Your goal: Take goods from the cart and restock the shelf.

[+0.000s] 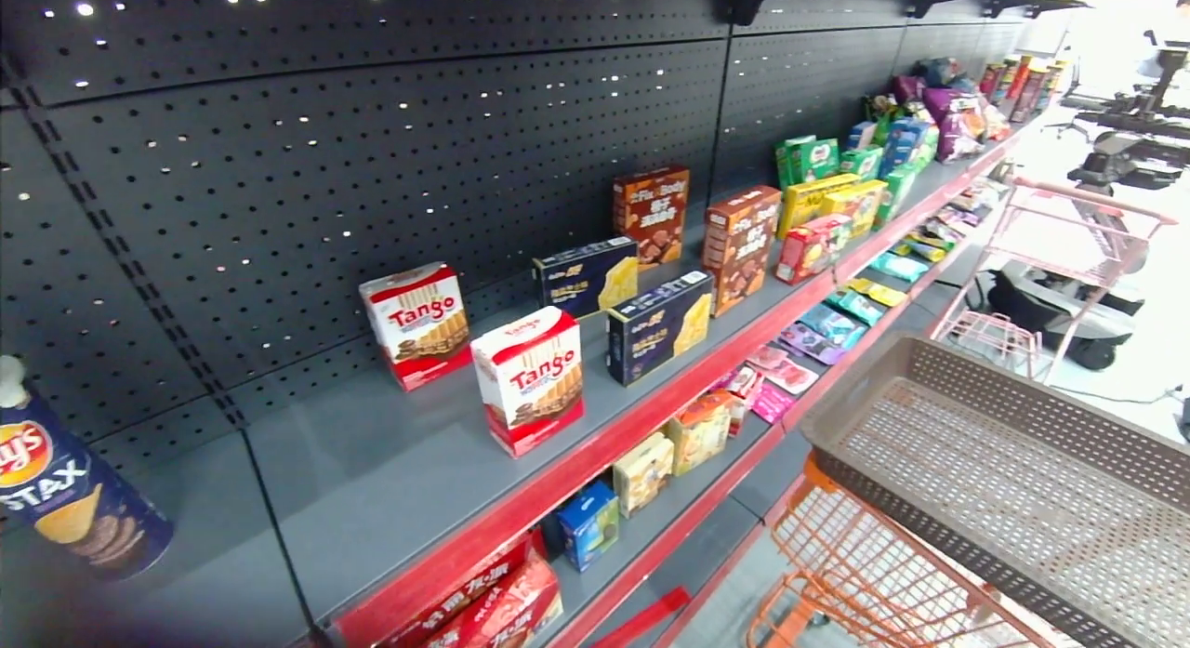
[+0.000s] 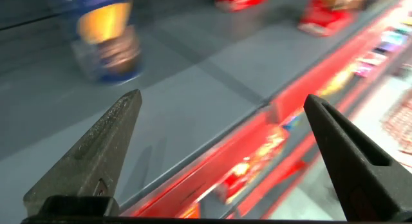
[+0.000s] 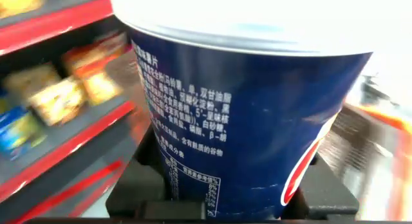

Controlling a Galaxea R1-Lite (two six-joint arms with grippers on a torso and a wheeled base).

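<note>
Right gripper [image 3: 238, 188] is pinching the blue can [image 3: 257, 114], down by the lower shelves near the cart [image 1: 930, 495]. I'd lift it over the red lip [image 1: 595, 455] and keep it upright. Left gripper [image 2: 222, 98] is spread and carrying nothing above the bare shelf [image 1: 372, 471]. Best room looks to be between the standing can [image 1: 70, 504] and the red-and-white box [image 1: 530, 378]

The left gripper [image 2: 222, 98] hovers, jaws wide apart, over the grey shelf [image 2: 193, 69] near a blue can [image 2: 106, 37].
</note>
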